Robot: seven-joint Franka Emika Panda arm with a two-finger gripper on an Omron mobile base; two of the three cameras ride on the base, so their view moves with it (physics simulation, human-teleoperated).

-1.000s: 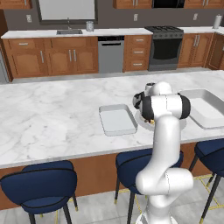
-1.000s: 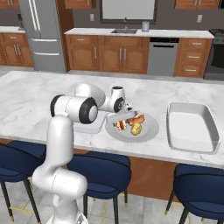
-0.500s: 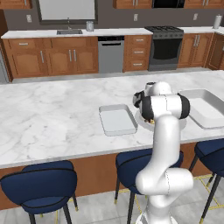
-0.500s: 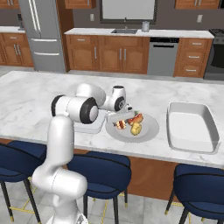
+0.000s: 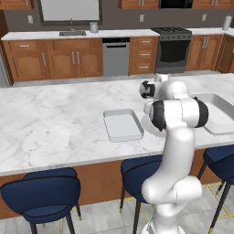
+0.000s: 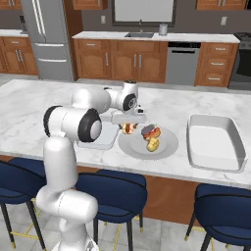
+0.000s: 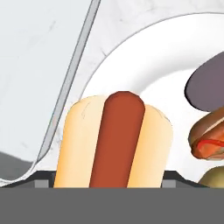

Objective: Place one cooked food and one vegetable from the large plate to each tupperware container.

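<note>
In the left base view the arm's own body hides most of the large plate [image 5: 145, 124] and all the food on it; the larger tupperware container [image 5: 220, 114] is partly covered by the elbow and cut by the right edge. The smaller container [image 5: 122, 124] lies in plain sight to the left of the arm.

From the right base view, going left to right, the smaller container [image 6: 100, 139] is half hidden behind the forearm, then comes the gripper [image 6: 128, 128] raised above the left edge of the large plate [image 6: 166, 147], with a hot dog [image 6: 128, 128] at its fingers. Beside it on the plate sit a second red sausage in a bun [image 6: 150, 132] and the yellowish vegetable [image 6: 152, 144], touching each other. The larger container [image 6: 215, 142] lies well apart to the right.

In the hand view the hot dog [image 7: 114, 140] lies between the finger tips, which are nearly out of frame; the jaws look closed onto its bun, though the contact itself is cut off.

Everything rests on a white marble island counter [image 6: 29, 105] with blue stools [image 5: 43, 194] beneath; behind are wooden cabinets, a dishwasher [image 5: 115, 56], a stove [image 5: 172, 50] and a refrigerator [image 6: 49, 39]. No writing is legible.
</note>
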